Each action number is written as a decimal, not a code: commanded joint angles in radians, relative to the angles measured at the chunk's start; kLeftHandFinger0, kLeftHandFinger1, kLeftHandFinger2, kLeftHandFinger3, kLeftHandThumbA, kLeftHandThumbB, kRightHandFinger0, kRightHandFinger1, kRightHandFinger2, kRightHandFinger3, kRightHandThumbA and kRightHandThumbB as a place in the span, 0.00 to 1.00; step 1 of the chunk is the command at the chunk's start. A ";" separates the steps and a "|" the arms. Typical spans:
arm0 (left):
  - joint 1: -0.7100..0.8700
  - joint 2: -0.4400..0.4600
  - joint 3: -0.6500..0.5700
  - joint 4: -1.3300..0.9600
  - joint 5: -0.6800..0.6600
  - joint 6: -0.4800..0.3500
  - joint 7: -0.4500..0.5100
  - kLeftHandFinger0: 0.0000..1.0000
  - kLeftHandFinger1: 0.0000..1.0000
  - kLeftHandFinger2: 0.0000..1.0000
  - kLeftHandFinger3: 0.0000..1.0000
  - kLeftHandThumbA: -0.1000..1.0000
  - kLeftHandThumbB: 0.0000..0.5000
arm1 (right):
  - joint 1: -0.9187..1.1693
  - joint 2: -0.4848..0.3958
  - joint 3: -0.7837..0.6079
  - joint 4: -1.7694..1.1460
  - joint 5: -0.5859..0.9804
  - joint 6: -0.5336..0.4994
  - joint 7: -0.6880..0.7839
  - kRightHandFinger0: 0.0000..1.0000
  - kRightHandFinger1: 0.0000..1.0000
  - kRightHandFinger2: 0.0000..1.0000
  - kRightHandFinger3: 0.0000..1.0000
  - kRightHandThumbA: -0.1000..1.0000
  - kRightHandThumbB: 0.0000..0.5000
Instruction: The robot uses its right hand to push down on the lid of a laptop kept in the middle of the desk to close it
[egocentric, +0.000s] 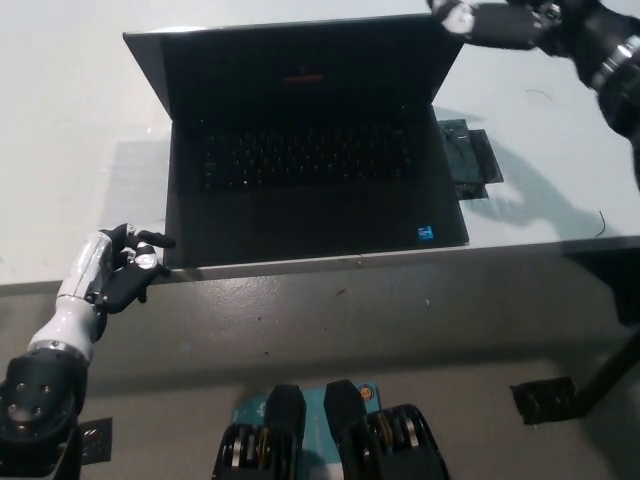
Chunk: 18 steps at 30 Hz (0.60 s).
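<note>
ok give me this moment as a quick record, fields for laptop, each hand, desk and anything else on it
laptop: open, lid raised, screen dark, middle of the desk
right hand: black, at the lid's top right corner, fingers extended; contact with the lid cannot be told
left hand: white, resting at the desk's front edge by the laptop's front left corner, fingers curled, holding nothing
desk: pale top
other: small dark flat item beside the laptop's right side
task state: lid not yet pushed down
</note>
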<state>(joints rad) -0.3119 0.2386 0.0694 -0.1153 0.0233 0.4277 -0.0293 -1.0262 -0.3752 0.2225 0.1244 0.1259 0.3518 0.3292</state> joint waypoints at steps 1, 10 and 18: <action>-0.012 0.016 0.009 -0.024 -0.012 0.007 -0.019 0.10 0.34 0.54 0.60 0.01 0.22 | -0.111 -0.004 0.029 0.047 -0.066 -0.038 0.052 1.00 1.00 1.00 1.00 0.46 0.89; -0.026 0.019 0.003 -0.022 -0.008 0.006 -0.018 0.08 0.31 0.52 0.60 0.00 0.19 | -0.148 0.000 0.087 0.200 -0.148 -0.111 0.065 1.00 1.00 1.00 1.00 0.49 0.90; -0.024 0.020 -0.001 -0.038 -0.007 0.023 -0.021 0.16 0.34 0.52 0.58 0.01 0.21 | -0.110 0.011 0.132 0.392 -0.209 -0.263 0.089 1.00 1.00 1.00 1.00 0.49 0.89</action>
<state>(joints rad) -0.3129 0.2379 0.0691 -0.1167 0.0170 0.4338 -0.0328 -1.1052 -0.3646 0.3423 0.4481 -0.0270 0.2310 0.3903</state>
